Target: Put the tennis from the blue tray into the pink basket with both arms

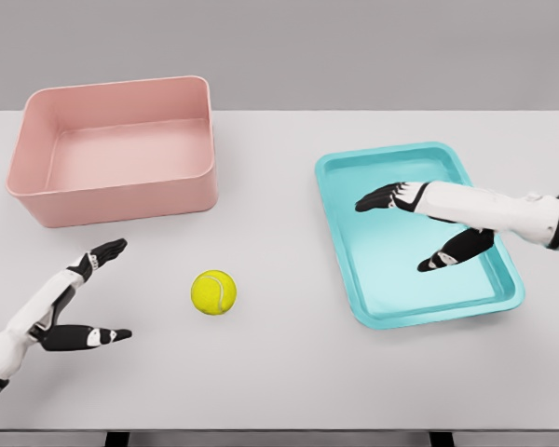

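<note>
Yellow-green felt tennis ball: lying on the pale grey tabletop, between the two containers, touching neither.
Pink plastic rectangular basket: sitting at the far left of the table.
Turquoise shallow plastic tray: sitting at the right.
Left hand: hovering near the ball's left side, fingers spread, gripping nothing.
Right hand: reaching over the tray, fingers spread wide, gripping nothing.
</note>
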